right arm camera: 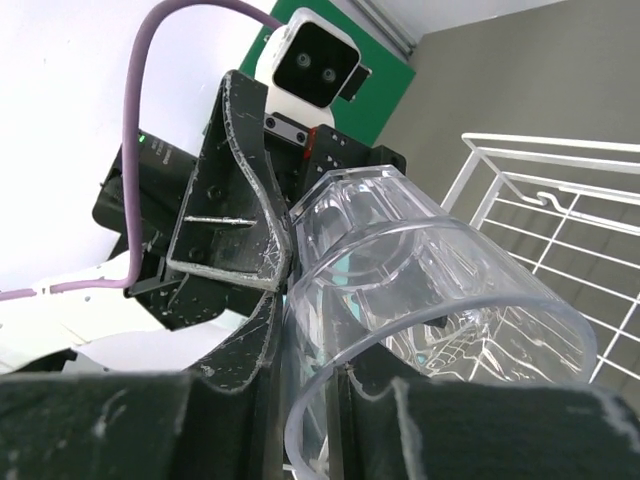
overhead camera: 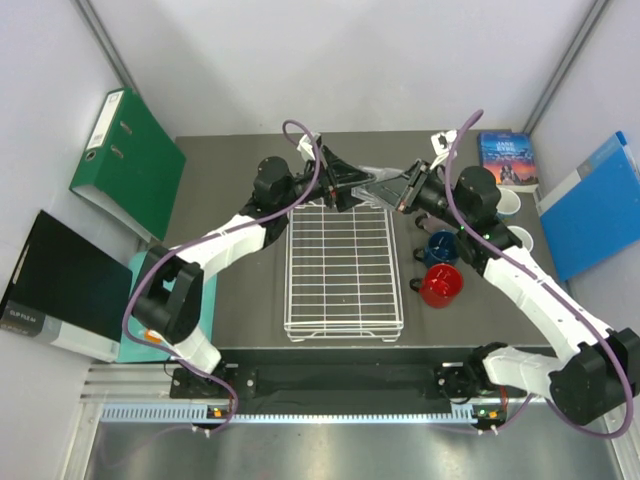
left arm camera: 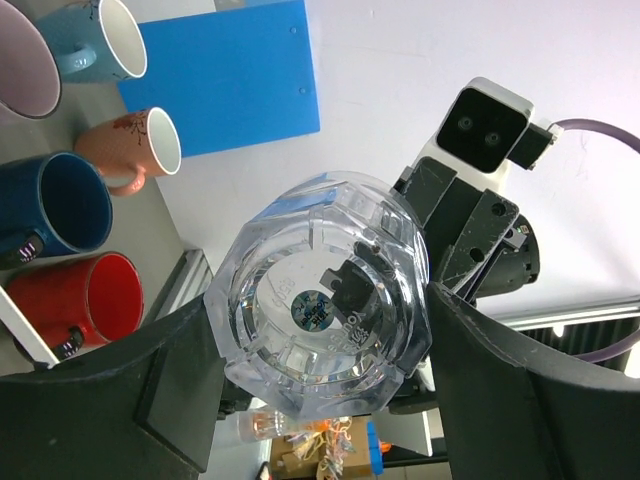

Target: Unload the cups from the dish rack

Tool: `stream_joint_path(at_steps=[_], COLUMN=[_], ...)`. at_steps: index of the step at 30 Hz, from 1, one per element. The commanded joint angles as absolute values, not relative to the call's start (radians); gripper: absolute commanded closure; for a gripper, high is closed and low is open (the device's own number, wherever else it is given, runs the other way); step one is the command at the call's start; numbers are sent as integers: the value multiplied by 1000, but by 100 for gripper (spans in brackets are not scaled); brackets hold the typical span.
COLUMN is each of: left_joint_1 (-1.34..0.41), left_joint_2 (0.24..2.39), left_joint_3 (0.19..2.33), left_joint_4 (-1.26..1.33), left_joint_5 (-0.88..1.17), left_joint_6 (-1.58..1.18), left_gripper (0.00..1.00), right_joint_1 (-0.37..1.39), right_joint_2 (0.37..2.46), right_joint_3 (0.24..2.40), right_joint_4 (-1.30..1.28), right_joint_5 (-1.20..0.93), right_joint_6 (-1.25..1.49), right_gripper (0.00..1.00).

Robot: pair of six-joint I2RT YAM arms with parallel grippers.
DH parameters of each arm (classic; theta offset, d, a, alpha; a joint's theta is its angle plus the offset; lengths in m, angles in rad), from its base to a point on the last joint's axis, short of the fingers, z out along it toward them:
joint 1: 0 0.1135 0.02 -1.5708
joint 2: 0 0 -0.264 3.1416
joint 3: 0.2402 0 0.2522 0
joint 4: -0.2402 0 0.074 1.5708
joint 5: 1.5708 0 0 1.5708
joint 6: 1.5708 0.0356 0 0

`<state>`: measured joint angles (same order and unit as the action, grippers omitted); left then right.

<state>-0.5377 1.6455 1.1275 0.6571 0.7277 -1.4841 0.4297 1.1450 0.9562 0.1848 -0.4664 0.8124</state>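
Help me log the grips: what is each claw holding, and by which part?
Both hold the clear glass tumbler: the left claw clamps its base end, the right claw pinches the wall at its rim.

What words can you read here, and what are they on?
"JANE EYRE", it seems: on the book cover.
Label on the black folder edge: too small to read.
Sticker and raised letters on the glass base: too blurred to read.

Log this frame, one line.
left gripper: shut on glass tumbler | right gripper: shut on its rim | tumbler: aloft at dish rack far end | red mug: right of rack
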Motion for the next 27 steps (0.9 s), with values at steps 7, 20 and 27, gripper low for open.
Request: stream_joint_path(at_steps=[7,20,27], left_joint_1=[-404,-314,-314], left_joint_2=[1545,1468,1477], left_joint_3=[1129,1089,1118], left_joint_4=[388,-40,-147], left_joint_5=[732,531,508], left_joint_6=[-1250,-1051,-1005], left_gripper=[7,13,14], right_joint_1=[407,212,199], right_joint_2=[1072,1345,1765], right_joint_3=[1090,1503,1903], right_joint_4=[-179,-652,-837], right_joint_5=[-93,302,278], right_joint_6=[641,712,729], right_gripper=[100,100,100])
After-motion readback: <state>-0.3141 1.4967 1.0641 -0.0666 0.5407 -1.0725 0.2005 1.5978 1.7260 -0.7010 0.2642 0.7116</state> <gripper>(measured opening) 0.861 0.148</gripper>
